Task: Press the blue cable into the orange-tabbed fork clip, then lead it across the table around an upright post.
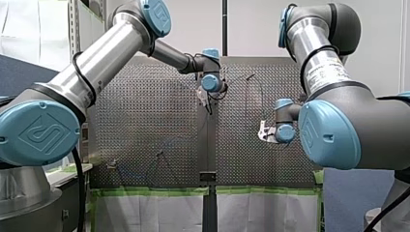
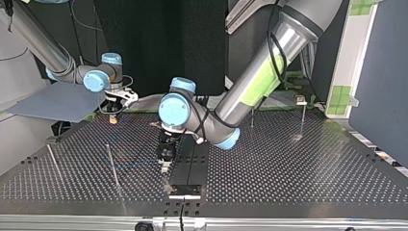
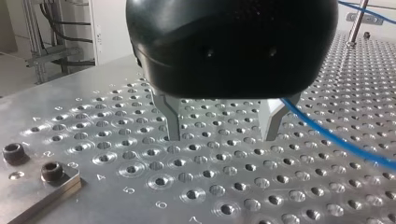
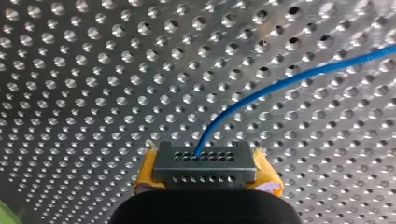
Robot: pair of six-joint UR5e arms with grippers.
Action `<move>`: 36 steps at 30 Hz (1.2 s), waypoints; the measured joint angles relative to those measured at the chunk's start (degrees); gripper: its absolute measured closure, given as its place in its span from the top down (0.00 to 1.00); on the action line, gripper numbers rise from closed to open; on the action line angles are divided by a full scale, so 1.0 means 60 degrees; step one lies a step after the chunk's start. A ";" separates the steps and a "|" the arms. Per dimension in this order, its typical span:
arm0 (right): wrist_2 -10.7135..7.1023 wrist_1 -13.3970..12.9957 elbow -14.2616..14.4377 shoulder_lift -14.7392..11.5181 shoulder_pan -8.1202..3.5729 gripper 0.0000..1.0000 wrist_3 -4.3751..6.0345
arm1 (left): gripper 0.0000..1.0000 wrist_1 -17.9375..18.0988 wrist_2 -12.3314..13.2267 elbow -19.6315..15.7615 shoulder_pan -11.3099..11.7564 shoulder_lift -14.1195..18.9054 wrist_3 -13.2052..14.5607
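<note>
The blue cable (image 4: 280, 84) is clamped at a grey block (image 4: 205, 161) in the right gripper (image 4: 206, 173), between yellow pads (image 4: 147, 178); the left gripper (image 3: 222, 136) is spread and empty.
The cable is laid outside the left fingers (image 3: 173, 122), so it could be missed were they closed here, or snagged on a post (image 2: 113, 166). The perforated metal table (image 2: 288, 168) is backed by dark curtain (image 2: 159, 43).

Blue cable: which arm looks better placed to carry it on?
Probably right: my right gripper is shut on the grey block ending the blue cable, so it can lead it. My left gripper stands open over the table, the cable passing beside its fingers, not between them.
</note>
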 joint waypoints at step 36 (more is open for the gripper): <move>0.0044 -0.1084 -0.0022 0.1294 -0.0139 0.00 0.0190 | 0.81 0.0008 0.0031 -0.0001 0.0048 0.0000 -0.0079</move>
